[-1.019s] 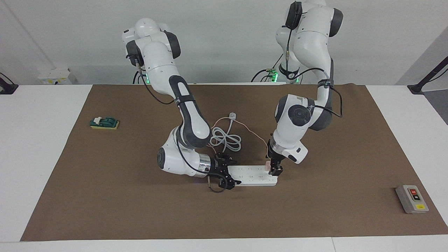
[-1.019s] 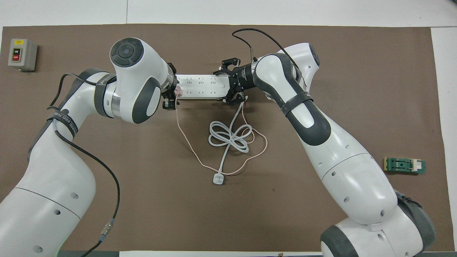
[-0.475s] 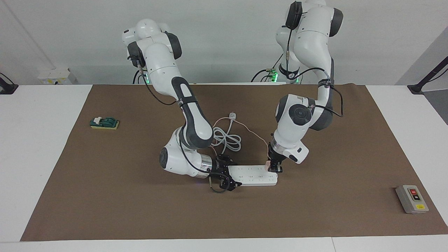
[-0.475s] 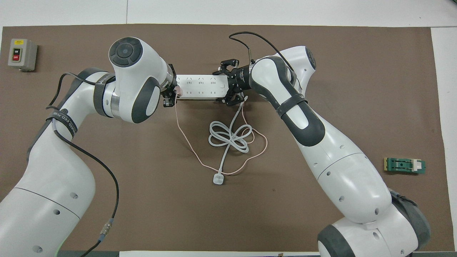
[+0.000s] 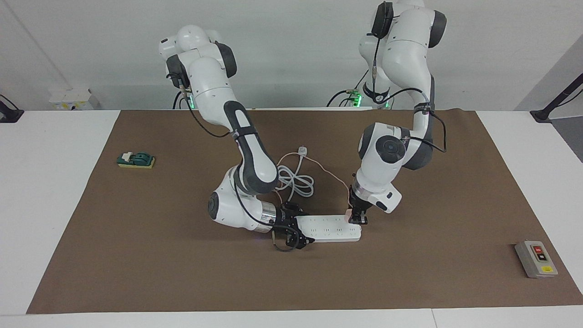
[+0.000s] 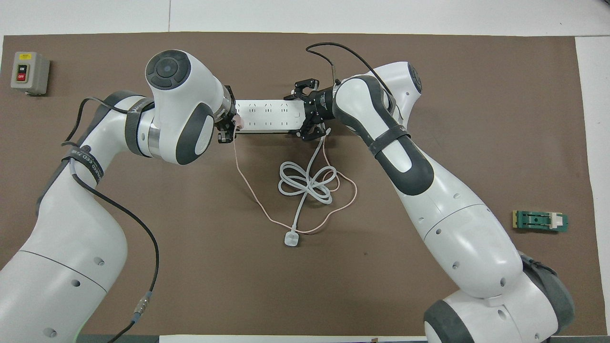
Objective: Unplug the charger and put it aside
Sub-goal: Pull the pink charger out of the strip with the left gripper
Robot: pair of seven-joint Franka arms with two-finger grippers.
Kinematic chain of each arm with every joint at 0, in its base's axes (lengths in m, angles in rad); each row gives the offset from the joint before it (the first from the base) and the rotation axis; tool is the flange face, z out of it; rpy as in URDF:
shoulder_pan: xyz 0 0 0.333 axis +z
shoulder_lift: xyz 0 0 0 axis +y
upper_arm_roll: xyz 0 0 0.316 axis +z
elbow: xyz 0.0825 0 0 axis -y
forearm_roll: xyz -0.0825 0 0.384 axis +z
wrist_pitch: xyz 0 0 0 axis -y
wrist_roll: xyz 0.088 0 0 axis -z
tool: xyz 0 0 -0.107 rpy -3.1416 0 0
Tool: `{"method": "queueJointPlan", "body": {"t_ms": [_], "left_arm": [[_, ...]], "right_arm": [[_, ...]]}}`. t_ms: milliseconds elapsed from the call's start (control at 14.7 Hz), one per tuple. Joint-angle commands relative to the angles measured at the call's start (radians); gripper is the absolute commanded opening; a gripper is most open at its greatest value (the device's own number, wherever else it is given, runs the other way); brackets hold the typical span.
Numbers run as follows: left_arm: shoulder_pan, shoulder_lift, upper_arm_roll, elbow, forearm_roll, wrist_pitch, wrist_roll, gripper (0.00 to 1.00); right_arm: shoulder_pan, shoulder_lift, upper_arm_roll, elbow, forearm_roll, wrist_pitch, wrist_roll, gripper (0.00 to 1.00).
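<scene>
A: Charger (image 5: 348,212) sits plugged into the power strip (image 5: 330,228), at the end toward the left arm. The left gripper (image 5: 358,217) is down on it with its fingers pressed against the pink cube, pinching it as far as I can judge.

B: And the right gripper (image 5: 291,231)?

A: Its fingers straddle the strip's other end, closed in on the white body from both long edges. I read that as bracing.

B: So how should the pull go?

A: Straight up, along the prongs, I'd say. Any tilt could jam them or drag the strip along. The brace should hold firm until the prongs are free, because the strip looks light enough to lift with the plug.

B: What about the pink cable (image 6: 252,195)?

A: It loops back toward the robots and crosses the coiled white cable (image 6: 307,183). Lifting slowly, then setting the cube down on bare mat (image 5: 432,273), would keep that coil from being tugged.

B: Any containers, anything inside them?

A: None that I can see. Only a grey switch box (image 5: 536,258) near the left arm's end and a green block (image 5: 135,160) near the right arm's end, both well apart from the work.
</scene>
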Motion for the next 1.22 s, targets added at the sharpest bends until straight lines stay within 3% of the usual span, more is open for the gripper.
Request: {"method": "queueJointPlan", "body": {"t_ms": [0,611,883,951,1019,1086,1154], "left_arm": [[-0.001,-0.024,0.014,0.006,0.02,-0.042,-0.016,0.0],[0.043,-0.063,0.014,0.109,0.051,-0.246,0.006,0.0],[0.118,-0.163,0.014,0.109,0.039,-0.343,0.124,0.0],[0.149,-0.186,0.014,0.107,0.039,-0.381,0.177,0.0],[0.178,-0.211,0.012,0.104,0.037,-0.413,0.243,0.0],[0.205,-0.228,0.012,0.104,0.036,-0.445,0.309,0.0],[0.23,-0.237,0.012,0.104,0.036,-0.47,0.372,0.0]], "right_arm": [[0.0,0.02,0.007,0.015,-0.023,-0.004,-0.041,0.17],[0.001,0.02,0.007,0.013,-0.022,0.009,-0.055,0.17],[0.004,0.019,0.007,0.013,-0.019,0.009,-0.055,0.18],[0.007,0.019,0.007,0.013,-0.017,0.009,-0.053,0.26],[0.009,0.019,0.007,0.013,-0.019,0.014,-0.05,0.57],[0.009,0.019,0.007,0.013,-0.022,0.019,-0.046,0.97],[0.007,0.019,0.007,0.015,-0.023,0.013,-0.043,1.0]]}}
